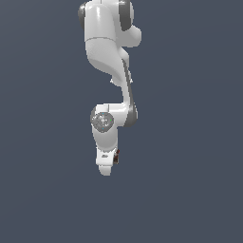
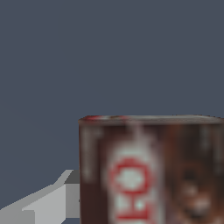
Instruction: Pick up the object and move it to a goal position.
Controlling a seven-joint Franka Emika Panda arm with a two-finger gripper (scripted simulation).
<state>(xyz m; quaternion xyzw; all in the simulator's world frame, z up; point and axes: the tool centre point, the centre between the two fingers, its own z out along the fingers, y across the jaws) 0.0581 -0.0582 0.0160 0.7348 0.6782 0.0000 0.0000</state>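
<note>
The object (image 2: 151,170) is a small dark brown box with a red-and-white label, and it fills the near part of the wrist view. One grey finger (image 2: 48,204) lies against its side; the other finger is hidden behind it. In the exterior view only a thin brown sliver of the object (image 1: 116,156) shows, at the edge of the white gripper (image 1: 106,170) on the exterior view's right. The gripper points downward and is shut on the box.
The white arm (image 1: 111,52) comes down from the top of the exterior view to the wrist joint (image 1: 102,121). Everything around it is a plain dark grey-blue surface with no other objects or edges visible.
</note>
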